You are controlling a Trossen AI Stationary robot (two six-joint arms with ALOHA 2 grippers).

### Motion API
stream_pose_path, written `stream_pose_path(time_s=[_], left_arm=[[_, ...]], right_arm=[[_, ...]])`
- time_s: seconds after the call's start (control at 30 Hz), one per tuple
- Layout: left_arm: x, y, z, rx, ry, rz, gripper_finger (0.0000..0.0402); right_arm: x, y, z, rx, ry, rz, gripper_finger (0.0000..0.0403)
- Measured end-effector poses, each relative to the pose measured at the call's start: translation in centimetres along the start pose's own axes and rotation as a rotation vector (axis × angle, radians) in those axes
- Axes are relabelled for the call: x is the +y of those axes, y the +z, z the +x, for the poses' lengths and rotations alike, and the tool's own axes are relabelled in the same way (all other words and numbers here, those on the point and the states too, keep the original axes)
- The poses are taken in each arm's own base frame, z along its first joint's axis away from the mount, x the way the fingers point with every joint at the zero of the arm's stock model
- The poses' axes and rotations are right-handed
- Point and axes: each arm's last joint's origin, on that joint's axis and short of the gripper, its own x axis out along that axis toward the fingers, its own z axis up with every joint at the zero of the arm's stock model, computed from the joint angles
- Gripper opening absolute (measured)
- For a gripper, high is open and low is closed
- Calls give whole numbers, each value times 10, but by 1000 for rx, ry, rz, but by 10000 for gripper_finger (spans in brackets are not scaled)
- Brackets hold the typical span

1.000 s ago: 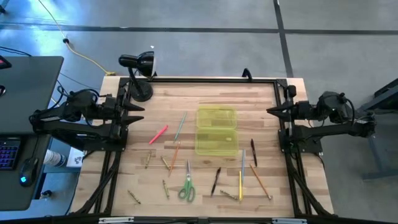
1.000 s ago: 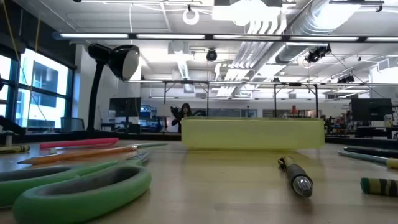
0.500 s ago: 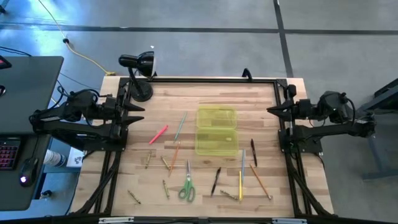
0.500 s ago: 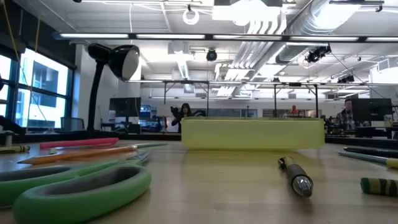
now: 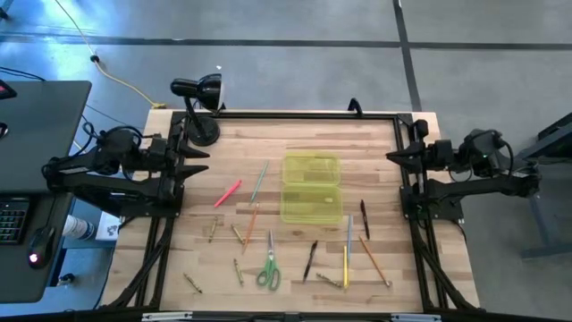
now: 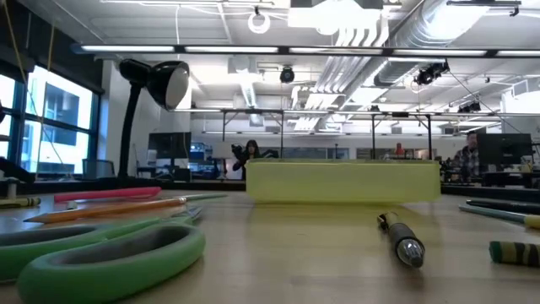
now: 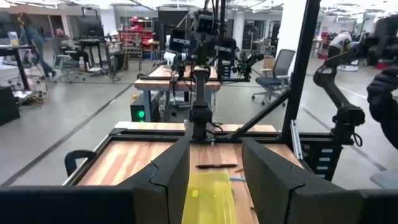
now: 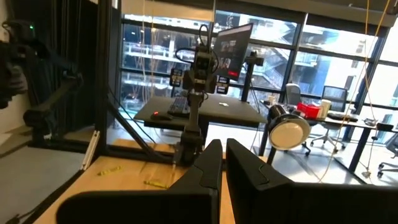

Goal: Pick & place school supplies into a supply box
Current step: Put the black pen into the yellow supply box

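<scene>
A black desk lamp [image 5: 198, 103] stands at the wooden table's [image 5: 384, 152] far left corner. A laptop [image 5: 11, 219] and mouse [image 5: 36, 258] sit on a side desk [image 5: 45, 125].

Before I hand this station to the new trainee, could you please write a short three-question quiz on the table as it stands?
1. True or false: the supply box already holds the scissors.
2. Which gripper is open: (A) left gripper, (B) right gripper?
3. Fill in: the red-pink marker lies on the box's side nearer the ___ arm.

Key: 1 false, the scissors lie on the table; 2 A; 3 left.
</scene>
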Motion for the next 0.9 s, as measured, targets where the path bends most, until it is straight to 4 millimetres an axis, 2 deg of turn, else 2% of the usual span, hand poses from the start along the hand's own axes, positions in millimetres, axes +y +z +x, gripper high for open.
stream_pose_path(time_s=[0.3, 0.53, 0.73, 0.9], left_arm=[[0, -4, 14, 54, 20, -1, 179], [3, -9, 39, 104, 123, -71, 179], [6, -5, 55, 41, 234, -80, 179], [8, -13, 56, 111, 308, -86, 179]], right_arm=[[0, 3, 10, -28, -2, -27, 0], [-2, 9, 29, -101, -30, -32, 0], [-2, 1, 47, -40, -47, -55, 0], [-1, -7, 59, 24, -59, -29, 0]])
